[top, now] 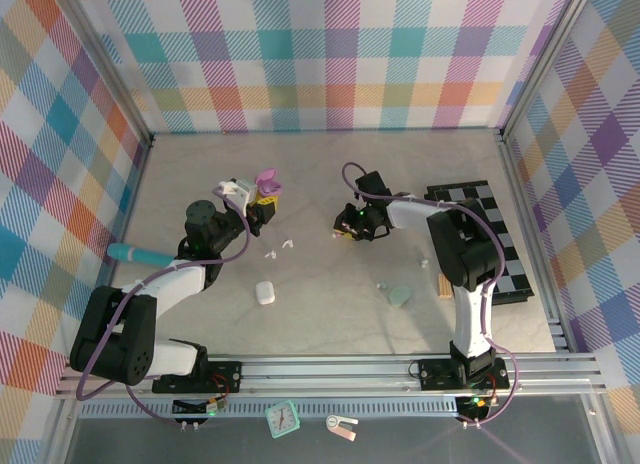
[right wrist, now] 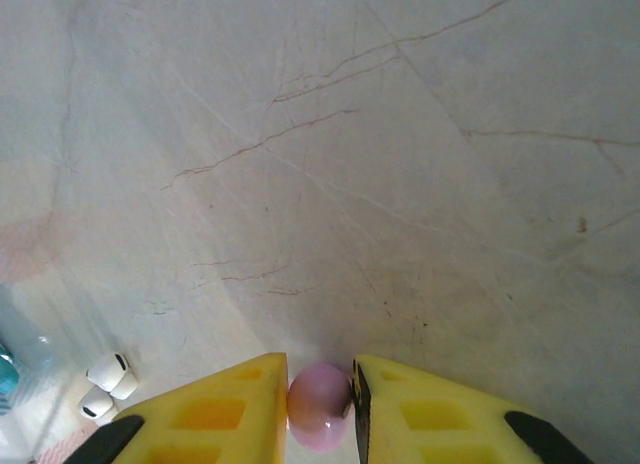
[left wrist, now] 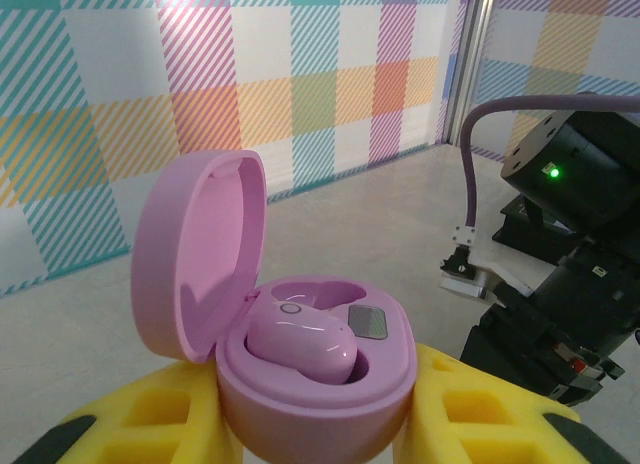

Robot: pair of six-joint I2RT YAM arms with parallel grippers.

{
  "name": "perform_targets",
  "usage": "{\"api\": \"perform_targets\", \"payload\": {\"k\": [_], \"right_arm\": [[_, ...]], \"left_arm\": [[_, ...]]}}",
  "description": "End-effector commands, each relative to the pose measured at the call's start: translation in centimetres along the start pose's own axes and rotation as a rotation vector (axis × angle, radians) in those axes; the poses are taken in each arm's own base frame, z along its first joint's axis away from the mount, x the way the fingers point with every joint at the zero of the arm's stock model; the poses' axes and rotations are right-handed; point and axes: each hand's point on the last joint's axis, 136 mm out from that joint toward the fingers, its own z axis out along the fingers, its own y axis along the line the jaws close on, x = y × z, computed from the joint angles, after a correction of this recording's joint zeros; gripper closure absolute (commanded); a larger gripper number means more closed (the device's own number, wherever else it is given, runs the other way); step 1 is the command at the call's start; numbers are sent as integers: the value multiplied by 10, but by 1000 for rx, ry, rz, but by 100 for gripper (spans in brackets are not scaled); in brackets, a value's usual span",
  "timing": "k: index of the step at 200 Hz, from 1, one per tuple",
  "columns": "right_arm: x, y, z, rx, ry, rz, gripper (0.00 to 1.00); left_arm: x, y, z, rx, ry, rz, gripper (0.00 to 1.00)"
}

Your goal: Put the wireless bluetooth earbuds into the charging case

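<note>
Top view: your left gripper (top: 262,192) holds the open pink charging case (top: 266,176); your right gripper (top: 343,229) sits apart, to its right. Left wrist: yellow fingers (left wrist: 470,404) clamp the case base, one pink earbud (left wrist: 300,344) seated inside. Right wrist: your right gripper (right wrist: 319,366) pinches a second pink earbud (right wrist: 318,412) against the table (right wrist: 400,184) — white earbuds (right wrist: 108,382) near

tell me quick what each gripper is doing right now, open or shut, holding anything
left gripper: shut on the open pink charging case.
right gripper: shut on a pink earbud.
</note>
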Motion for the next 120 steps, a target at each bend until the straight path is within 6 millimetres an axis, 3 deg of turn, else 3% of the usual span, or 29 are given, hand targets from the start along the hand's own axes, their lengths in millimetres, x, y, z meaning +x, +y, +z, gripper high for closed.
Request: {"api": "perform_targets", "payload": {"k": [1, 70, 120], "right_arm": [[4, -7, 7, 27, 43, -3, 74], [6, -11, 3, 64, 61, -40, 79], [-3, 2, -25, 79, -8, -101, 80]], "left_arm": [[-23, 0, -5, 9, -69, 39, 68], [-23, -1, -4, 16, -64, 52, 68], [-14, -12, 1, 52, -42, 65, 68]]}}
